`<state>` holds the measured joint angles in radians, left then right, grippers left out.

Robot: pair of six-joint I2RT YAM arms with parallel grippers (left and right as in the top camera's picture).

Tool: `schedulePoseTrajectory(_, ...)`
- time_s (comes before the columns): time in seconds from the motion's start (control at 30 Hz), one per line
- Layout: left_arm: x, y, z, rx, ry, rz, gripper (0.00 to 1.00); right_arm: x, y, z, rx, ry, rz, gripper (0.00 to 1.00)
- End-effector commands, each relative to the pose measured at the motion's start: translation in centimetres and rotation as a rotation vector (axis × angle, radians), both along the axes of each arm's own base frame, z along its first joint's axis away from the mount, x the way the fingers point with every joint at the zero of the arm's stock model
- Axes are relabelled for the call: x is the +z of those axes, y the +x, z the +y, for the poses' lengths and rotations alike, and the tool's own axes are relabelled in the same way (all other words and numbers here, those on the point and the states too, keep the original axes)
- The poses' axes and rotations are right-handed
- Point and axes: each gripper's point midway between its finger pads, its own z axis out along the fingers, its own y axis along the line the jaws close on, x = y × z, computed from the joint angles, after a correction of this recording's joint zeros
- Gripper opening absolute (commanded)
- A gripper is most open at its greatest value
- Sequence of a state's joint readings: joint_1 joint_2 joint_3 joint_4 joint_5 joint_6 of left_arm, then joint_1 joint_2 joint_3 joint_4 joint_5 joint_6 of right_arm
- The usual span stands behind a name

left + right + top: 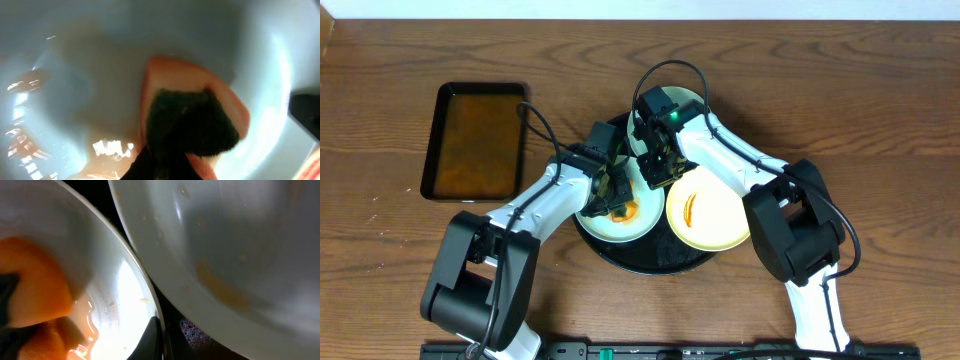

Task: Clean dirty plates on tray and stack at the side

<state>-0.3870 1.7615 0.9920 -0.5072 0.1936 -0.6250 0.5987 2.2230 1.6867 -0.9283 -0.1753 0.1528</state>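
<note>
The round black tray (640, 262) holds three plates. The front-left mint plate (605, 225) carries a brownish sauce smear (170, 75). My left gripper (613, 192) presses an orange sponge with a dark green scouring side onto the plate; its fingers are hidden behind the sponge. My right gripper (656, 170) is at this plate's right rim, and one dark finger (155, 337) lies against the rim (142, 287). The yellow plate (715, 225) with an orange streak lies to the right and also shows in the right wrist view (225, 240). A second mint plate (688, 100) sits at the back under the right arm.
A smaller rectangular black tray (475, 140) with a brownish inside lies on the wooden table at the left. Bare black tray floor (195, 330) shows between the two front plates. Both arms cross over the round tray.
</note>
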Motion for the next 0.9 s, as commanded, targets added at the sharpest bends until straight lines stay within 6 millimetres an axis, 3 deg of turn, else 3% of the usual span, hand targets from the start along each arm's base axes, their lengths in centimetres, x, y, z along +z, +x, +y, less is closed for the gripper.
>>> schedulePoseTrajectory(0.0,-1.4,-1.5,5.7,0.059,0.256,0.052,0.07,-0.4,0.1,-0.8,-0.016,-0.038,-0.006,0.01)
schedulePoseTrajectory(0.07,-0.7,-1.5,8.7,0.088,0.388,0.040,0.07,-0.4,0.1,-0.7,-0.016,-0.038,-0.006,0.01)
schedulePoseTrajectory(0.17,0.4,-1.0,10.3,0.091,0.471,0.001,0.07,-0.4,0.1,-0.8,-0.016,-0.038,-0.006,0.01)
schedulePoseTrajectory(0.4,4.7,0.8,10.4,0.061,0.469,-0.140,0.07,-0.4,0.1,-0.7,-0.016,-0.037,-0.006,0.01)
schedulePoseTrajectory(0.6,11.5,1.4,10.1,0.119,0.379,-0.347,0.07,0.0,-0.6,0.6,-0.004,0.023,0.025,0.01)
schedulePoseTrajectory(0.73,15.0,0.9,10.8,0.184,0.255,-0.432,0.07,1.8,-0.4,1.3,-0.002,0.044,0.010,0.01)
schedulePoseTrajectory(0.87,15.9,0.0,12.4,0.247,0.183,-0.418,0.07,5.0,0.1,1.4,-0.006,0.060,-0.055,0.01)
